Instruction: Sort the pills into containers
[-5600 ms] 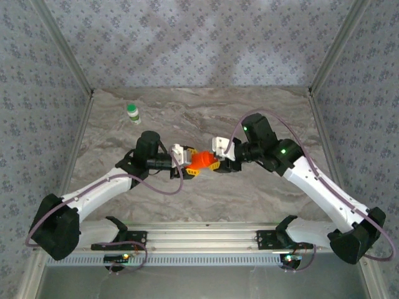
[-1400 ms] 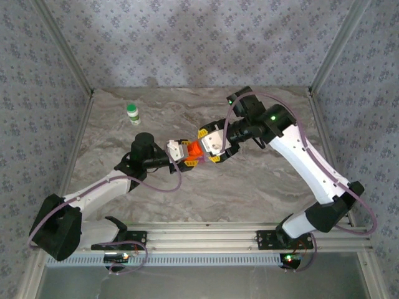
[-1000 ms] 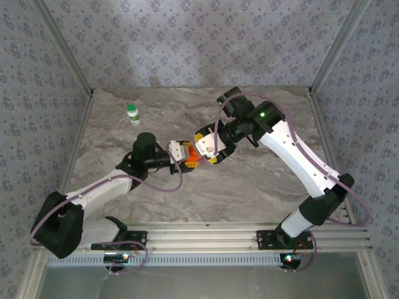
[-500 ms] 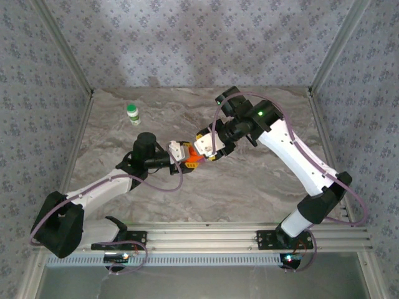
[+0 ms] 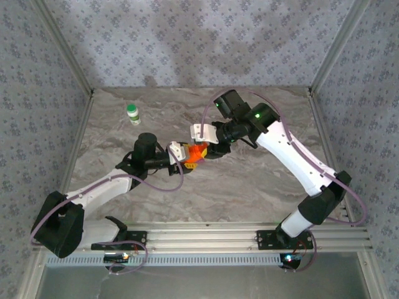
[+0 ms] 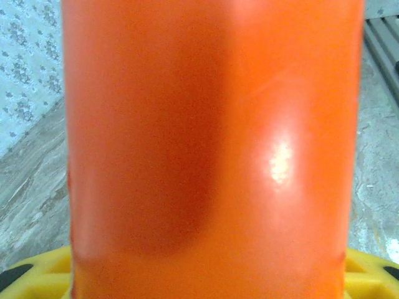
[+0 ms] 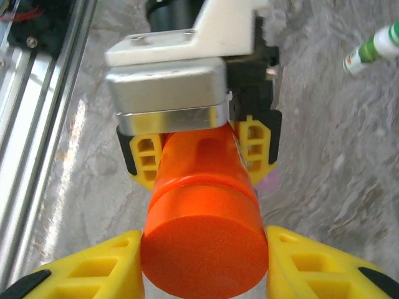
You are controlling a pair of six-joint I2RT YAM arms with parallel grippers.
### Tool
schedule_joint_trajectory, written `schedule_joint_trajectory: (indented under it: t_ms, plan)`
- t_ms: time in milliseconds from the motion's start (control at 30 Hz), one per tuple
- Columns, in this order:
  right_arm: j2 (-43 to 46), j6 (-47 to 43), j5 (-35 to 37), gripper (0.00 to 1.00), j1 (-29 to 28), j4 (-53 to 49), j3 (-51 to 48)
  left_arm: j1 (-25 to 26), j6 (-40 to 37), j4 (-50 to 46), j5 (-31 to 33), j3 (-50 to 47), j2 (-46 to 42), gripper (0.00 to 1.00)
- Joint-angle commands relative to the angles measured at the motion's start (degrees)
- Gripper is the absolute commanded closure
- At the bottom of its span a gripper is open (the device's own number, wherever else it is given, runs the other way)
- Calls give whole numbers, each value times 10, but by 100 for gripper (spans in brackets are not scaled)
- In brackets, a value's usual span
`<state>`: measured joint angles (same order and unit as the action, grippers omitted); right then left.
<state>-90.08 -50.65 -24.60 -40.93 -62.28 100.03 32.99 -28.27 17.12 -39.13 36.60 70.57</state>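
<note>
Over the middle of the marble-patterned table (image 5: 249, 187) the two arms meet at an orange bottle (image 5: 198, 154), which is held lying roughly level and clear of the surface. The left end effector (image 5: 189, 157) is closed on the bottle's body: in the right wrist view its yellow fingers (image 7: 144, 161) press against both sides of the orange barrel, below the silver and white housing. The right end effector (image 5: 206, 147) comes in from the opposite end, and its yellow fingers (image 7: 93, 271) sit tight against either side of the cap (image 7: 206, 249), with no gap visible. In the left wrist view the orange barrel is pressed close to the lens. A faint pink patch (image 7: 270, 180) lies on the table just beside the left end effector, too blurred to identify. A small white bottle with a green cap (image 5: 133, 113) stands well apart, near the far left corner.
</note>
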Motion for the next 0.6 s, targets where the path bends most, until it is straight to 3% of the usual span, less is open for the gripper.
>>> schedule_joint_trajectory:
  t_ms: [0,133,200,333,567]
  plan:
    - [-33,214,29,54,-7,19,-23,13,-9,71,-9,26,-23,100]
    - [-38,386,27,53,12,63,-35,23,-20,64,0,28,-23,100]
    - [-32,481,-11,50,45,106,-52,26,-21,63,1,26,-25,100]
    - [-26,675,-98,54,115,212,-90,48,-40,48,25,22,-34,100]
    - [-25,756,-105,45,135,274,-91,59,-43,48,43,17,-25,100]
